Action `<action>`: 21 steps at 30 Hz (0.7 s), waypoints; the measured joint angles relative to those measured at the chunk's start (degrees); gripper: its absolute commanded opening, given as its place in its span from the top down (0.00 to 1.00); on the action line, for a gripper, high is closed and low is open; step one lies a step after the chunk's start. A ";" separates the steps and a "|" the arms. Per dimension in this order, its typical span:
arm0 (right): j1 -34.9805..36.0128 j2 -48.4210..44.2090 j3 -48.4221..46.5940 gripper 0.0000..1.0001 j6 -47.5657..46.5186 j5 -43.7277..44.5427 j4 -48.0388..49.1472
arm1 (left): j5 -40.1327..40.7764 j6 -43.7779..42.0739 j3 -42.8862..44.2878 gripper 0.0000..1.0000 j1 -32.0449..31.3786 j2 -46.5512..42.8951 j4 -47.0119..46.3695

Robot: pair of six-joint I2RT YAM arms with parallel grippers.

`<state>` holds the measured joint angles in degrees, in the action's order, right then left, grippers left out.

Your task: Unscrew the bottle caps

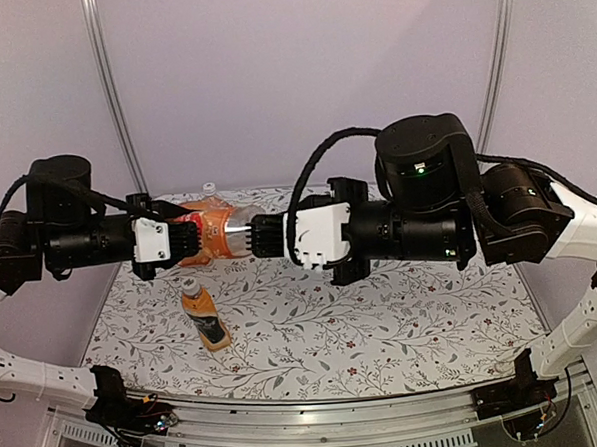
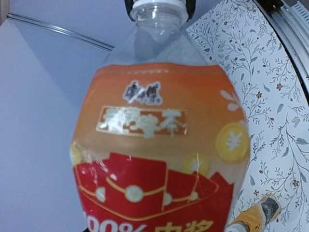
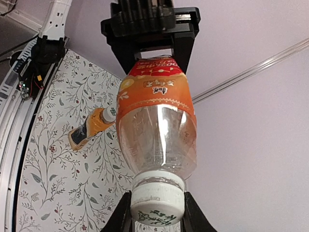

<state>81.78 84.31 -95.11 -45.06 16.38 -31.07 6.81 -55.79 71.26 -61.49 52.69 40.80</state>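
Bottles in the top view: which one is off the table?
The big bottle with the orange-and-red label: it hangs level in the air, left gripper on its base, right gripper on its cap. The small orange bottle is on the table.

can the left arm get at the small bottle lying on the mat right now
Probably not yet: the left end effector is shut on the large bottle, whose cap the right end effector grips. The small bottle itself lies uncovered close by.
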 measured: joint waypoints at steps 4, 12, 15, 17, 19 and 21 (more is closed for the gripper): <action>1.46 0.66 0.00 1.00 -10.16 3.06 0.90 | -0.39 -0.02 0.04 0.80 0.00 -0.31 1.14; 1.92 0.81 2.93 0.01 -15.43 4.70 6.36 | 0.07 -0.35 0.04 0.79 0.00 -0.61 1.57; 2.43 0.74 4.02 0.01 -12.48 5.35 8.37 | 0.98 -0.76 -0.24 0.79 0.00 -0.04 1.22; 2.56 0.33 4.37 0.01 -9.11 6.01 9.33 | 2.10 -1.16 -0.85 0.79 0.00 -0.17 0.11; 2.51 -0.85 4.83 0.01 -4.17 6.27 9.79 | 3.89 -1.84 -1.95 0.79 0.00 -0.33 -2.25; 1.84 -2.49 5.09 0.01 2.43 5.64 9.60 | 5.90 -2.82 -3.32 0.79 0.00 -0.35 -5.20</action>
<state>83.61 81.82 -90.02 -42.63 22.02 -21.47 12.71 -58.61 67.94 -61.49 52.34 35.59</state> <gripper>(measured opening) 0.988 0.367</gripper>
